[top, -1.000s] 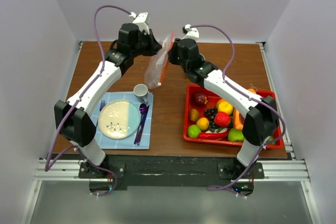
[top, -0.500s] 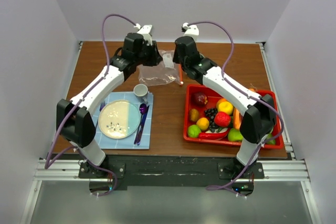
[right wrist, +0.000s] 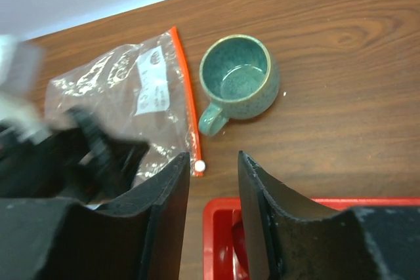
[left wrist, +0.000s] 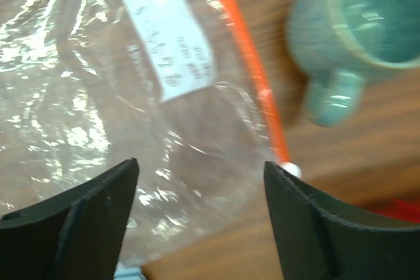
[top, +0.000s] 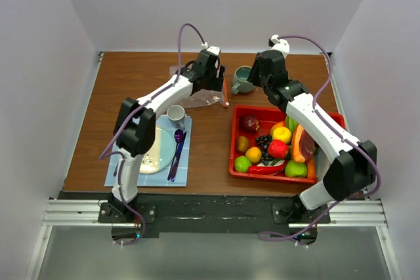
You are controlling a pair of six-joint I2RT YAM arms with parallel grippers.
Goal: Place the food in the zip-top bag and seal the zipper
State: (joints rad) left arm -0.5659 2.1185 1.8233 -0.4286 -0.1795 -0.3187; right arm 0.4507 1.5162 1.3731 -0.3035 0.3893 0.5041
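Observation:
The zip-top bag lies flat and crinkled on the wooden table, held by nothing. Its orange-red zipper runs along its right edge to a small white slider. My left gripper hovers over the bag, jaws wide open with nothing between them. Just right of it, my right gripper is open high above the table, behind the tray. In the top view the bag is mostly hidden under the left gripper. The food sits in the red tray.
A green mug stands just right of the zipper, at the back of the table. At the front left, a blue mat carries a plate, a small white cup and a purple spoon.
The bag, held up between both grippers a second ago, has come down flat on the table. Both grippers have opened off it, and both arms have shifted right, uncovering the mug.

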